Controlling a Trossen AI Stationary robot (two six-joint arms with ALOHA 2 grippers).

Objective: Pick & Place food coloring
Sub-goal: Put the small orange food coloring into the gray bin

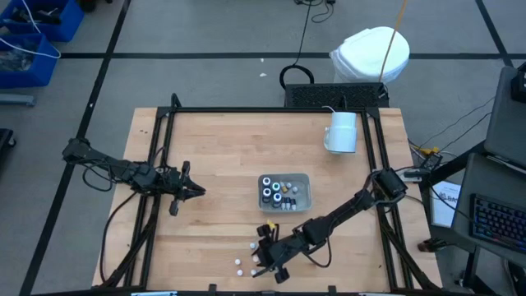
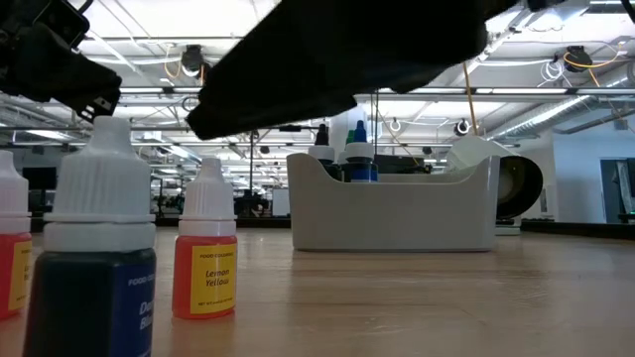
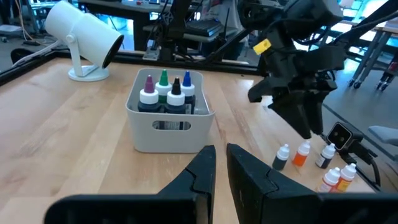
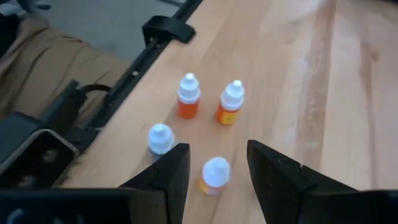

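Two arms over wooden table (image 1: 222, 164); left gripper (image 1: 191, 191) idle mid-left, fingers nearly together. Right gripper (image 4: 214, 163) parted, empty, above five upright dropper bottles (image 4: 214, 173) near front edge. More bottles inside white tray (image 1: 302, 177).

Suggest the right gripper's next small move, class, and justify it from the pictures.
Probably lower straight down and close. The right gripper hangs open above a small white-capped orange dropper bottle standing between its fingers on the wooden table, outside the pale plastic tray that already holds other bottles.
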